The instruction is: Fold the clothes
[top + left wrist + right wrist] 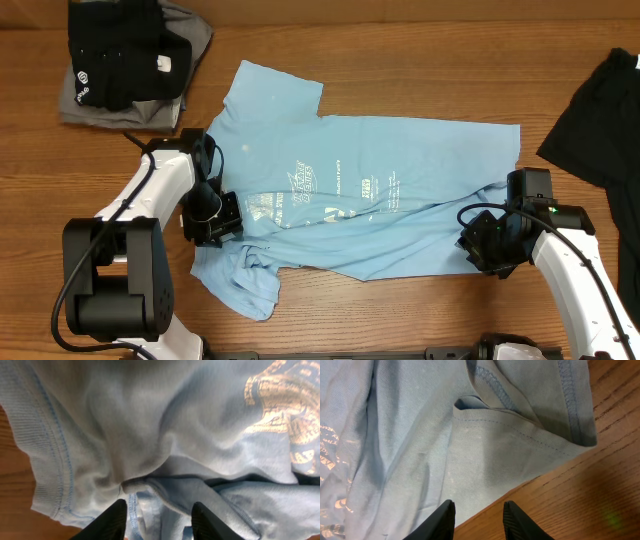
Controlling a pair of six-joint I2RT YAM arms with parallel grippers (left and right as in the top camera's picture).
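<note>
A light blue T-shirt [400,150] with white lettering lies spread across the wooden table, its sleeve and collar end rumpled at the left. My left gripper [222,222] is down on that rumpled end. In the left wrist view the shirt [150,435] fills the frame, and the left gripper [162,520] has its jaws apart with a raised fold of the cloth between them. My right gripper [480,250] is at the shirt's lower right hem. In the right wrist view it [479,520] stands open over the shirt's edge [420,435] and bare wood, with nothing gripped.
A pile of black and grey clothes [125,60] sits at the back left corner. Another black garment [600,120] lies at the right edge. Bare wooden table [400,320] shows in front of the shirt.
</note>
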